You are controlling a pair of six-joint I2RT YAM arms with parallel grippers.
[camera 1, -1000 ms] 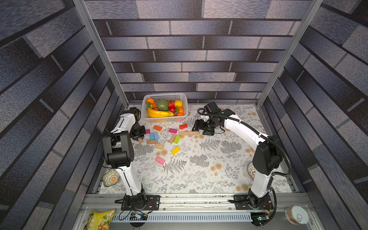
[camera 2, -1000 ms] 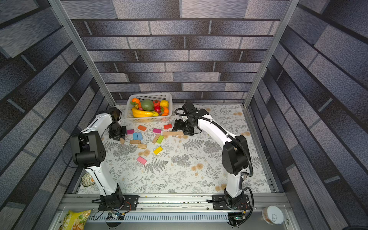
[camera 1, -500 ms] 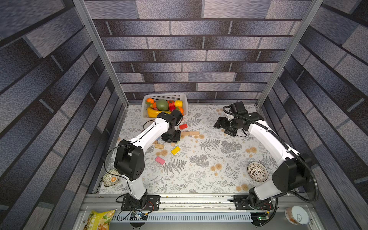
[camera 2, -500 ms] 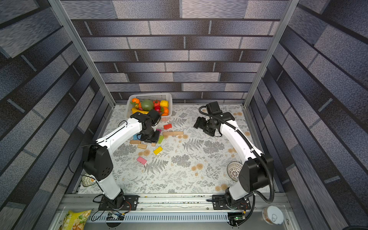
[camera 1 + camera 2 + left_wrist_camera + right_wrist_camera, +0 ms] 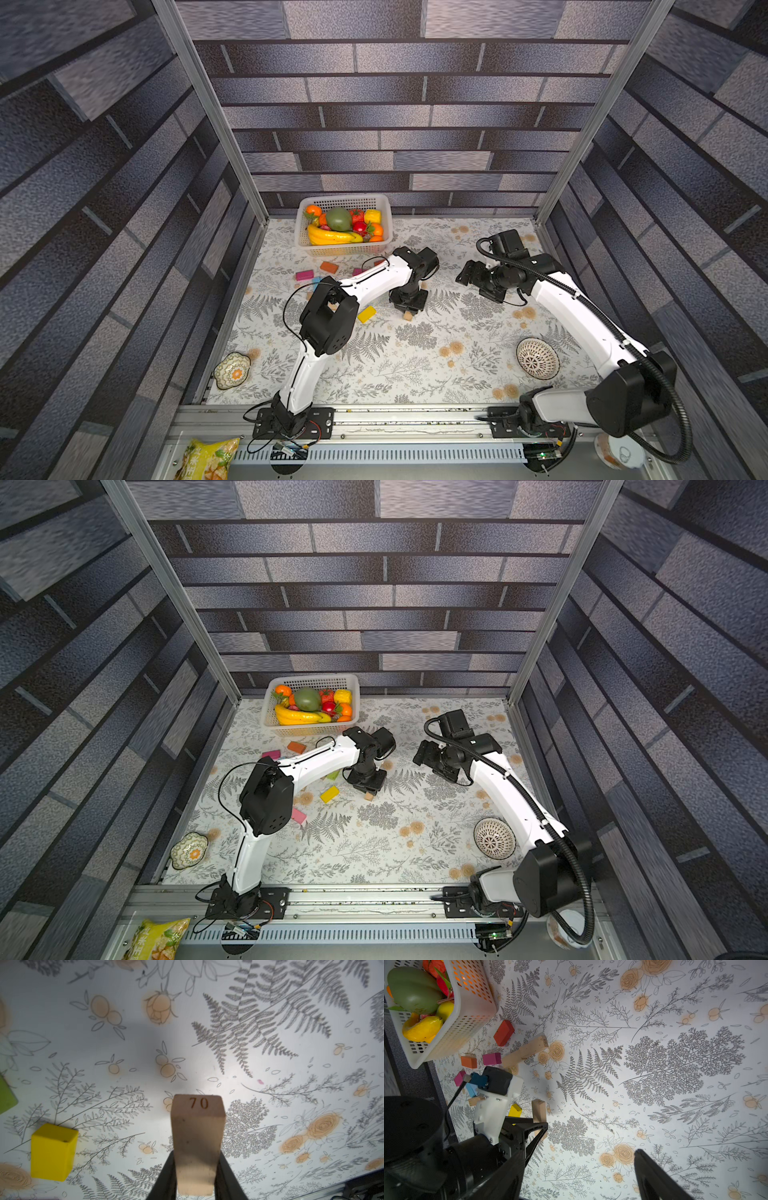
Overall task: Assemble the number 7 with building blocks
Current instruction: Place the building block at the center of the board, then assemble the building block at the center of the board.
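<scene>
A bench under a white cloth point(image 5: 415, 374) printed with grey ferns and pale orange roses, closed in by walls point(image 5: 415, 124) papered in grey brick. At the far edge, left of the middle, stands a white perforated basket point(image 5: 344, 250) of toy fruit: a yellow banana point(image 5: 328, 237), a green mango point(image 5: 338, 219), oranges and red pieces. By the left edge, toward the near corner, lies a small scalloped dish point(image 5: 232, 370) with an orange flower at its centre. Near the right edge sits a round white bowl point(image 5: 537, 358) with a dark lattice pattern. Past the near edge and its metal rail point(image 5: 415, 419) lie a yellow-green snack bag point(image 5: 208, 459) on the left and a partly hidden white cup point(image 5: 619, 455) on the right.
</scene>
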